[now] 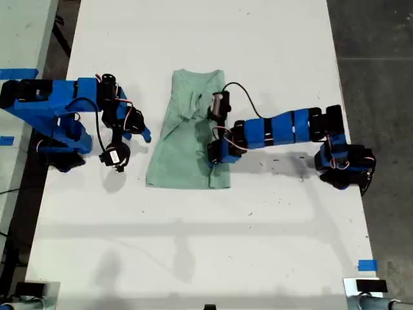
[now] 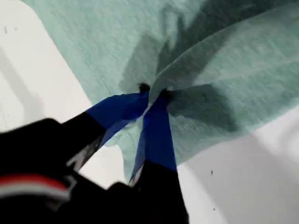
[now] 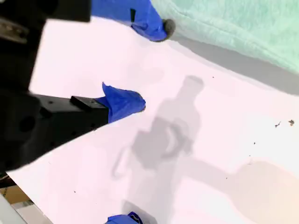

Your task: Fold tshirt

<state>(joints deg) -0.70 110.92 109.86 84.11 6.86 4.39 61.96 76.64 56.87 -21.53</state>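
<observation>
Half narrowed already, to judge by the tshirt [image 1: 184, 145]; found as a long strip near the middle of the white table [image 1: 271, 245], run from 12 to 6 o'clock in the exterior view, wider at the 6 o'clock hem; reached over from 3 o'clock in that view by the first arm; pinched a raised ridge of cloth between the blue tips of my first gripper [image 2: 152, 93], jaws closed on the fabric, with creases fanned out from the pinch; hung my second gripper [image 3: 148, 65] at 9 o'clock of the shirt in the exterior view, jaws apart and holding nothing, just beside the cloth's edge without touching it, above bare table.

Judged the step in hand as carrying the pinched layer across or down for a fold; best done with a low lift, only enough to free that layer, then a slow straight drag to land the crease square; worth checking the pinch for a single layer, though impossible to tell from the first wrist view how many layers were caught; useful too to press the 9 o'clock edge down with the open gripper, against the whole shirt sliding.

Saw plenty of open table toward 6 and 12 o'clock of the shirt in the exterior view; less toward 9 and 3 o'clock, with both arm bodies close there; noted the table edges as well apart from the cloth on every side.
</observation>
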